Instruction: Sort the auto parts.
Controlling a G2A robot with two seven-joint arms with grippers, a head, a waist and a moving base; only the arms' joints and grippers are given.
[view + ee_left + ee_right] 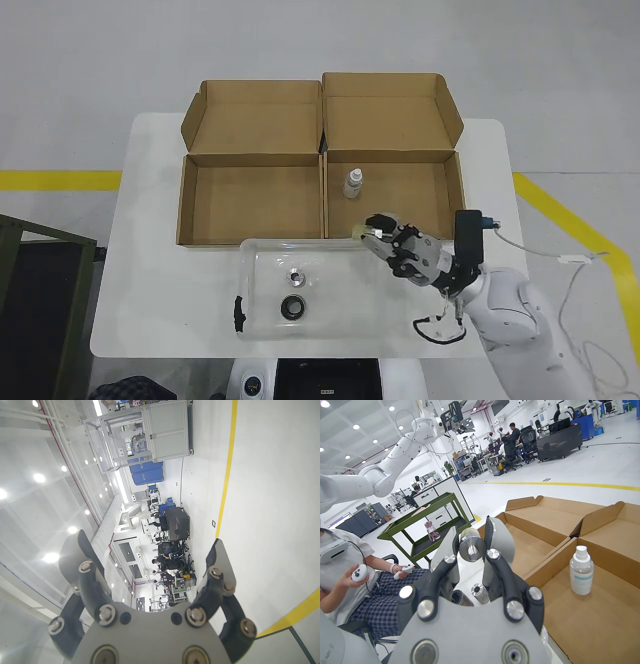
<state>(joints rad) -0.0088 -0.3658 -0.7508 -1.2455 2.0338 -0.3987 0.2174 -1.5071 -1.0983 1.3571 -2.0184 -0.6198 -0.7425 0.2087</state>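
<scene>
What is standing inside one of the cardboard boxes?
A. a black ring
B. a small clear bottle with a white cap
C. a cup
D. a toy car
B: a small clear bottle with a white cap stands upright on the floor of the cardboard box.

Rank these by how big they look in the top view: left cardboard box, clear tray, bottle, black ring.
1. left cardboard box, with its lid open
2. clear tray
3. bottle and black ring: both small and too close in size to rank.
</scene>
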